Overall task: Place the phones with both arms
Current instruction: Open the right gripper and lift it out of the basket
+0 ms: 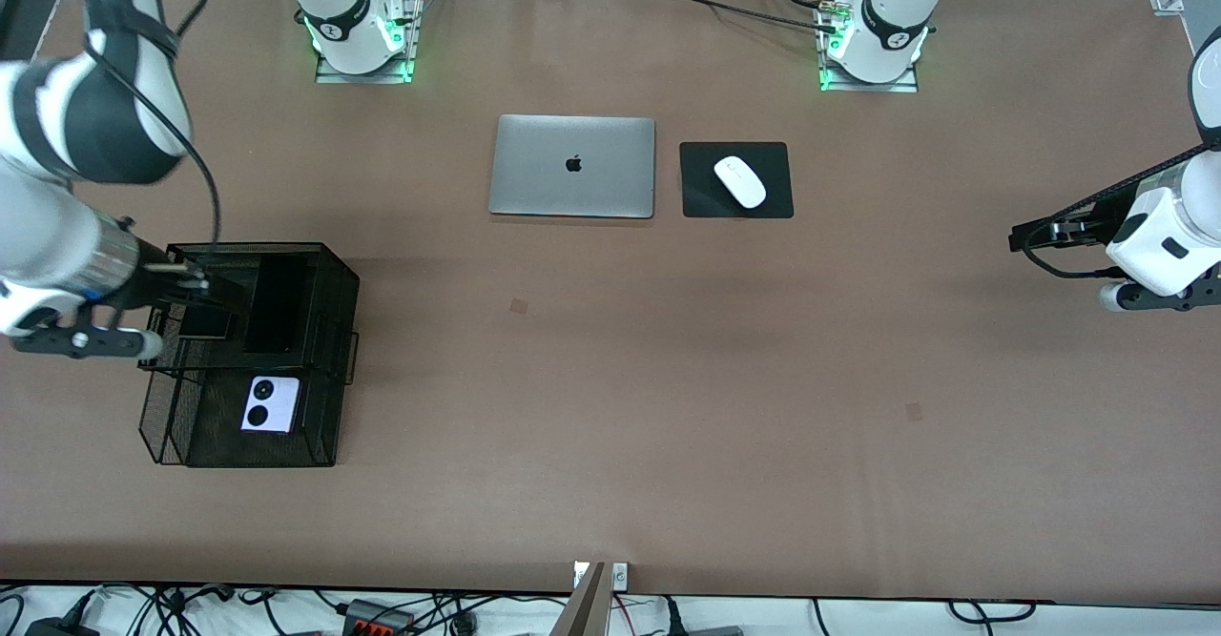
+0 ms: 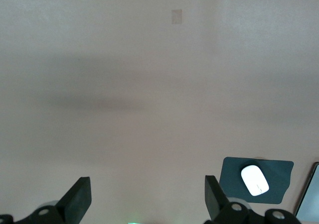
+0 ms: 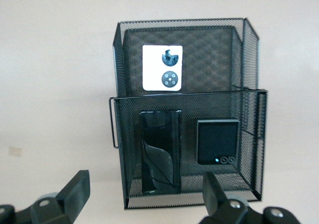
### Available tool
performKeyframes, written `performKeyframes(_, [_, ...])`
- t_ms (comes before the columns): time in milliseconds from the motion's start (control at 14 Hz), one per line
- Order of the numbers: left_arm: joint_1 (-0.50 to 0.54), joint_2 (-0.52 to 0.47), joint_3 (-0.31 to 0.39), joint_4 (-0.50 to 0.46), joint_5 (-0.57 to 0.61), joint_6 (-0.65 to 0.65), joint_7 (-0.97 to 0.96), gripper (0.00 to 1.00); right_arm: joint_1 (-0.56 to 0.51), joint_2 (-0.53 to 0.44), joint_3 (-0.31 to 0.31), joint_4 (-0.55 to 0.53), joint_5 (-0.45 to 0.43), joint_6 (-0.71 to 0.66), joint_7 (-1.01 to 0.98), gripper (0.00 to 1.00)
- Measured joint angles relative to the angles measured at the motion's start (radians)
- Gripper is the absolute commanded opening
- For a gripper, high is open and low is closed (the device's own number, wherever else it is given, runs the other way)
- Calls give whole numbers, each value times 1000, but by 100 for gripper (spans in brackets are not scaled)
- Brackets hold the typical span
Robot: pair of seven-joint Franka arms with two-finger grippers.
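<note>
All three phones lie in a black mesh basket [image 1: 334,369] at the right arm's end of the table. The lilac phone [image 1: 270,404] [image 3: 162,67] lies in the compartment nearer the front camera. The long black slab [image 1: 277,304] [image 3: 160,152] and the small black phone [image 1: 205,323] [image 3: 218,142] lie side by side in the farther compartment. My right gripper [image 1: 196,283] [image 3: 144,190] is open and empty over the farther compartment's edge. My left gripper [image 1: 1019,235] [image 2: 148,196] is open and empty over bare table at the left arm's end.
A closed silver laptop [image 1: 572,166] lies mid-table near the bases. Beside it a white mouse [image 1: 740,181] [image 2: 254,179] rests on a black pad [image 1: 696,199]. The brown table [image 1: 610,379] has small tape marks.
</note>
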Motion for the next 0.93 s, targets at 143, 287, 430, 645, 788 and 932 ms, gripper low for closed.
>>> performKeyframes(143, [0, 0, 0, 0, -8, -1, -1, 100, -3, -1, -4, 57, 0, -98, 0, 100])
performKeyframes(287, [0, 0, 0, -1, -12, -1, -2, 100, -13, -1, -8, 105, 0, -154, -1, 100])
performKeyframes(430, [0, 0, 0, -1, -13, -1, -3, 100, -22, -1, -9, 132, 0, -164, -13, 100])
performKeyframes(645, [1, 0, 0, -2, -13, -2, -3, 100, -48, -4, -5, 147, 13, -164, -42, 100])
performKeyframes(788, [1, 0, 0, -2, -13, -2, -3, 100, -91, -9, 2, 153, 45, -163, -61, 100])
performKeyframes(932, [1, 0, 0, -2, -13, -2, -3, 100, -115, -13, 3, 156, 50, -164, -84, 100])
